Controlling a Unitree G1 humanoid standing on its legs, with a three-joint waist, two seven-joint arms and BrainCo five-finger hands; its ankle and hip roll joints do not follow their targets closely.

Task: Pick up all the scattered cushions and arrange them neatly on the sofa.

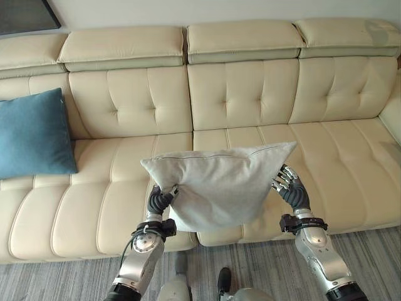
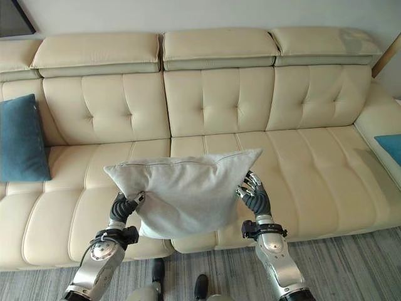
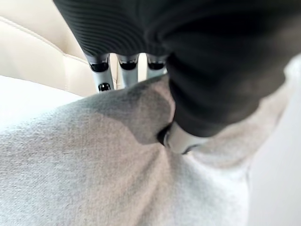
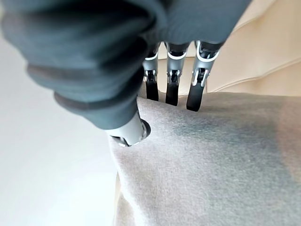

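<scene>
Grey cushion held up over the sofa's front edge

The left hand [image 1: 160,199] and right hand [image 1: 289,185] each pinch a side of the grey cushion [image 1: 219,185], keeping it spread flat above the sofa [image 1: 250,94] seat, probably for neat placement; a blue cushion [image 1: 31,135] leans at the left end.

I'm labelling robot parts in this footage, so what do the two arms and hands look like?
Both arms are silver-grey metal with black bands near the wrists. The left hand and right hand wear dark ribbed covers; their fingers are silver with dark tips.
</scene>
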